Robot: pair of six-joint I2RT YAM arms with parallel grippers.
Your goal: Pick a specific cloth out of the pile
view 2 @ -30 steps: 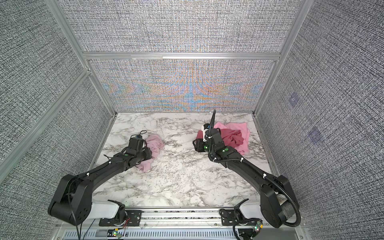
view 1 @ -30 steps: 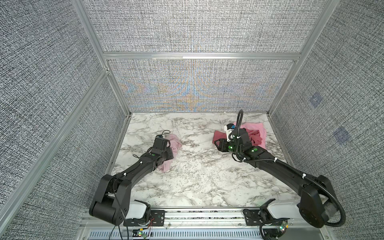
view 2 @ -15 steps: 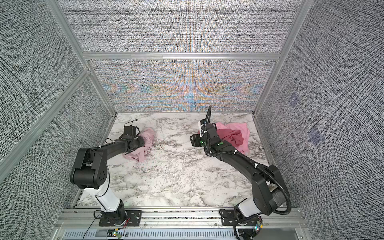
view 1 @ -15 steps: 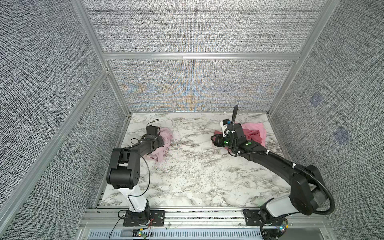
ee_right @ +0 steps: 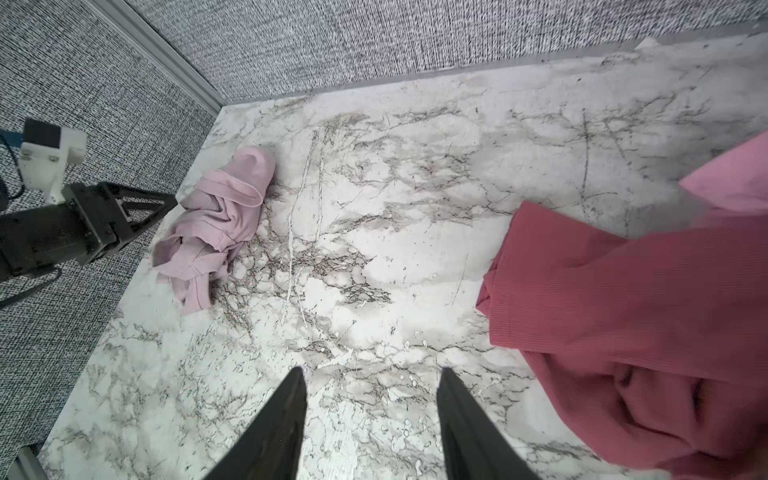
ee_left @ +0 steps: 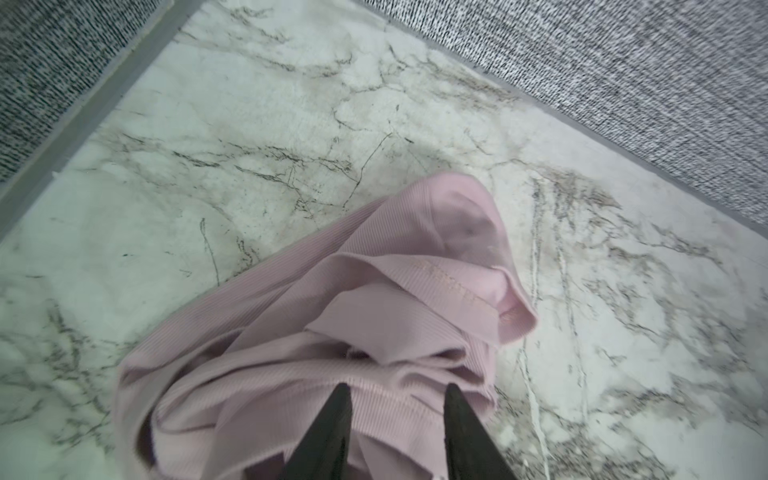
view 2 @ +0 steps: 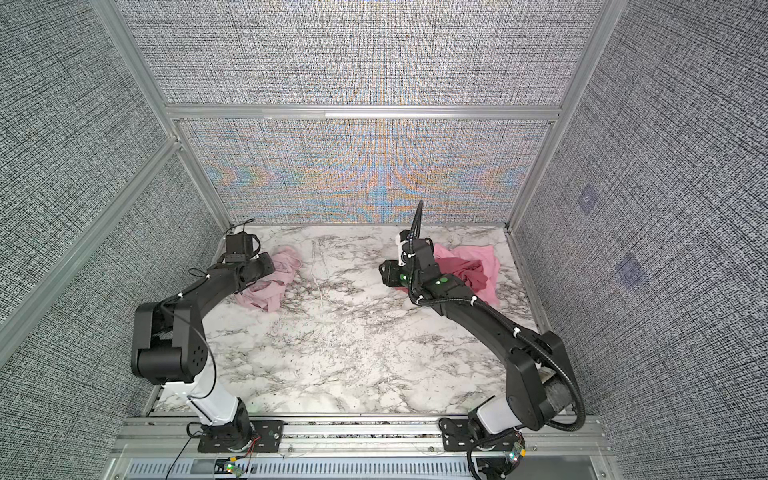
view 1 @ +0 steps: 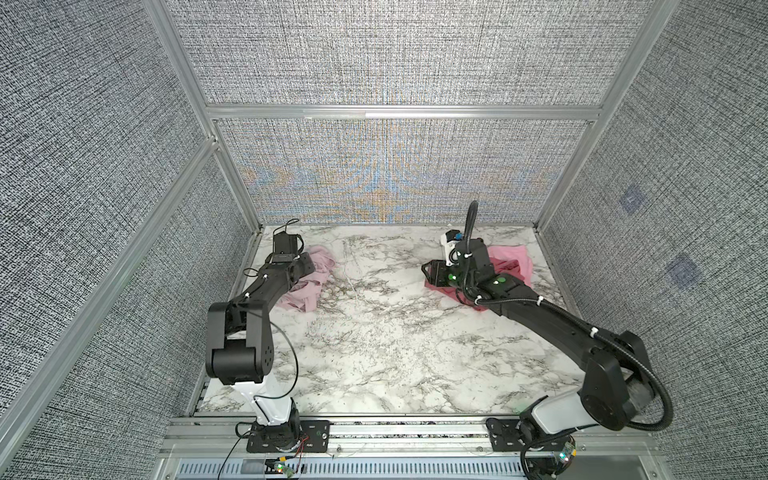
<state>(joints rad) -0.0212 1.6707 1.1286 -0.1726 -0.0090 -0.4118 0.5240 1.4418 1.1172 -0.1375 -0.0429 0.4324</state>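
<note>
Marble-patterned tabletop (view 1: 374, 332) inside a booth of grey woven walls, seen from above.

The cloth (view 1: 318, 270), a crumpled pale mauve-pink piece, lies on the table near the rear left corner. It is well apart from the pile (view 1: 509, 266), which sits at the rear right. A second ago the cloth lay a little nearer the front and centre, under a low, outstretched left arm. Since then that arm has folded upright at its shoulder and drawn the cloth back toward the corner.

The left gripper (ee_left: 397, 388) now sits at the cloth's edge with its jaws parted. In the left wrist view the fabric rests on the marble beyond the two dark fingertips, and nothing looks pinched between them. This reads as a release just made.

Across the table, the pile shows a darker rose-red cloth (ee_right: 623, 311) with a brighter pink cloth (ee_right: 731, 174) behind it. The right gripper (ee_right: 370, 374) hangs over bare marble just beside the pile. Its jaws are apart and empty, much as they were a second ago.

The chosen cloth appears separated and set down, so the task looks nearly done. Probably only the left arm's withdrawal is left.
</note>
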